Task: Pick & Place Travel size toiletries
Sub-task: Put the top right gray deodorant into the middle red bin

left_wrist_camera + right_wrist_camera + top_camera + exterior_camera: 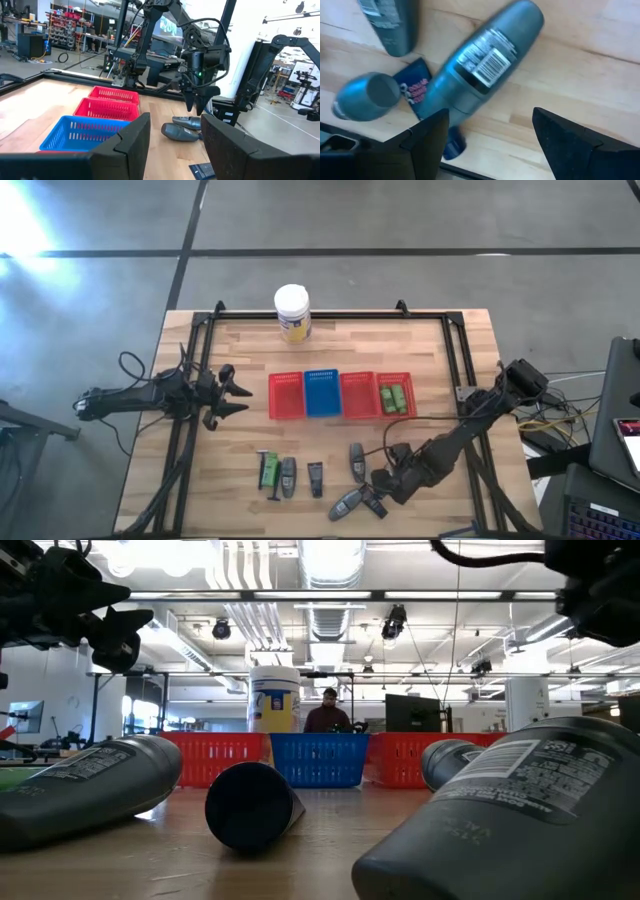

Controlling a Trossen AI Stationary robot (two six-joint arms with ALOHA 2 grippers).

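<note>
Grey toiletry tubes lie in a loose row near the table's front edge; two green ones sit in the rightmost red basket. The right gripper, fingers apart and empty, hovers over a grey tube whose lower end is partly hidden behind a finger. A blue basket and white jar stand behind. The left gripper, also spread, waits at the table's left.

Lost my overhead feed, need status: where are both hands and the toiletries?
Right hand open, low over the grey bottles at the near edge. Left hand open, waiting left of the baskets. Two green tubes already in the rightmost red basket.
</note>
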